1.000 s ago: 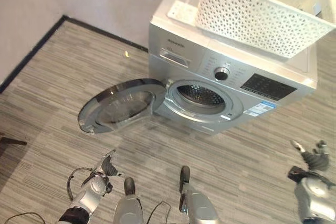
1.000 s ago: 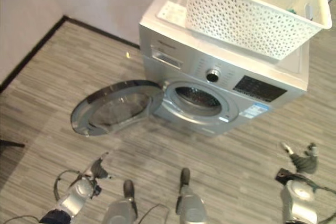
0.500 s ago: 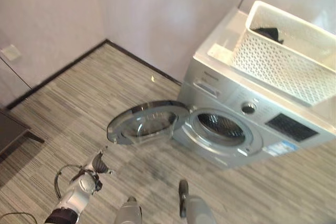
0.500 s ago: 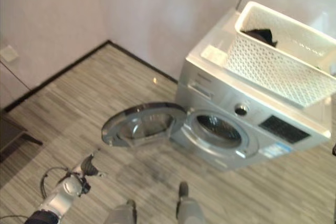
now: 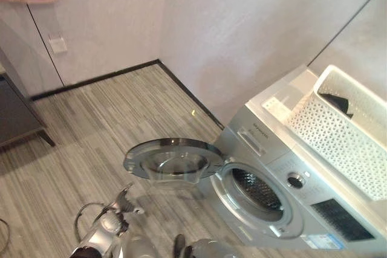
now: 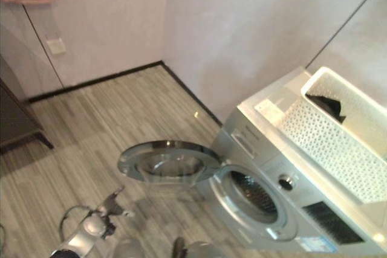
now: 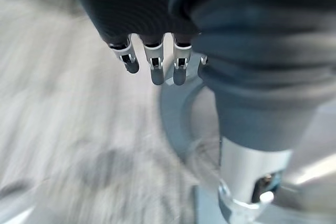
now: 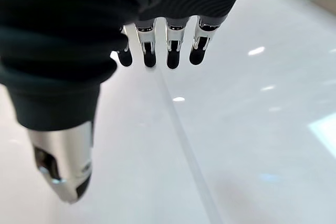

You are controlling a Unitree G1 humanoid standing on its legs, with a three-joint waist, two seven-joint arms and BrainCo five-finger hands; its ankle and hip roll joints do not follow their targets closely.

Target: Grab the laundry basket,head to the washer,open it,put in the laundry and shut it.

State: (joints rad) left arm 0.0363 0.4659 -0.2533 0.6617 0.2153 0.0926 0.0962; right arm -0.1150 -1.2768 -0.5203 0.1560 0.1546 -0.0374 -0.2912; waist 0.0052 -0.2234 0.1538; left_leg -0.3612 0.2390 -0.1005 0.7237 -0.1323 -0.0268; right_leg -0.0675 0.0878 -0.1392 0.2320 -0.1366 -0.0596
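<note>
Left hand (image 5: pixel 121 200), which I see low at the head views' lower left over the wood-grain floor (image 5: pixel 91 119), hangs empty with its fingers (image 7: pixel 152 64) relaxed; its wrist view adds the washer door (image 7: pixel 178 114) past those fingers, while my right hand (image 8: pixel 157 45) appears in its own wrist view, likewise slack and empty against a pale glossy surface (image 8: pixel 252 129). White laundry basket (image 5: pixel 347 134) sits on top of the silver washer (image 5: pixel 284 179), long axis along the machine's top, a dark garment (image 5: pixel 334 102) at its far end. Round door (image 5: pixel 172 160) swung fully open to my left, drum mouth (image 5: pixel 254 190) exposed.
</note>
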